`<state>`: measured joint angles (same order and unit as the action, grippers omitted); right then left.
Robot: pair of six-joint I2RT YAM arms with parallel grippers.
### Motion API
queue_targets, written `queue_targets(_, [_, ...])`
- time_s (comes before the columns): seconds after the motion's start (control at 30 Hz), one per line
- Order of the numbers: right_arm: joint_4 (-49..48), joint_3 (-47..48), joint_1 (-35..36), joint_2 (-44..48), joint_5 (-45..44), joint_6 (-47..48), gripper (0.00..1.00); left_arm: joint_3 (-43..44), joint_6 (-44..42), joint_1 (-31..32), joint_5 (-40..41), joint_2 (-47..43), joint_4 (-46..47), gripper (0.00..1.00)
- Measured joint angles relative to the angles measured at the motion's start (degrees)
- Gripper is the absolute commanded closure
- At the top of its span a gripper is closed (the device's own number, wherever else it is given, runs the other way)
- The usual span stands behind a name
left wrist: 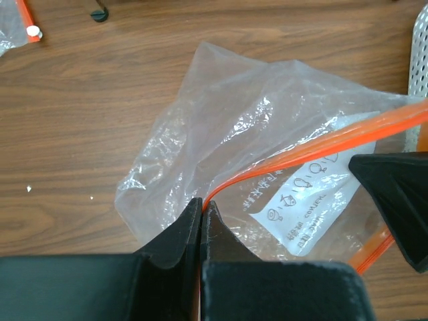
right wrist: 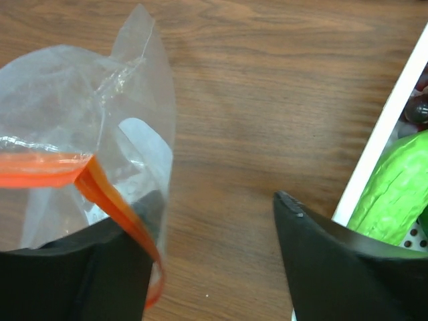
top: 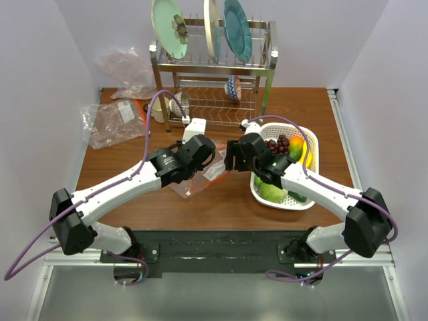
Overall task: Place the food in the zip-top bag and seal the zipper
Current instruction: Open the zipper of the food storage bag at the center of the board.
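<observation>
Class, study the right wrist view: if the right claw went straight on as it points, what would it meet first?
Probably the bare wooden table, between the zip-top bag and the white basket; depth is unclear.

Clear zip-top bag [top: 200, 179] held up crumpled just left of basket [top: 315, 157], orange-red zipper [left wrist: 314, 148] gaping open; food [top: 271, 192] sitting inside basket.

The zipper [left wrist: 314, 144] is pinched at lower centre by the left gripper [left wrist: 202, 206], jaws pressed together. The zip-top bag [left wrist: 227, 114] hangs crumpled above the wooden table [left wrist: 87, 100], mid-frame; a white printed slip [left wrist: 304, 200] is seen through it.
</observation>
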<state>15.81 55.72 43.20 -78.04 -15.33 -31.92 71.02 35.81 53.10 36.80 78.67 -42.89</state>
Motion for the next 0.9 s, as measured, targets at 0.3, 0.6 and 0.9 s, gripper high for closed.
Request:
queue_targets(0.3, [-3.06, -0.48, -0.09, 1.33, 12.55, 1.55, 0.21, -1.66, -2.51, -0.11, -4.15, 0.90, 4.92, 1.00])
queue_targets(0.6, [-0.74, -0.52, -0.02, 8.72, 16.46, 3.82, 0.23, -0.68, -2.71, -0.11, -5.09, 7.50, 6.47, 1.00])
queue_targets(0.9, [10.67, -1.33, -0.02, 19.69, 7.02, 4.44, 0.22, 1.95, -4.20, -0.11, -5.68, 8.44, 7.43, 1.00])
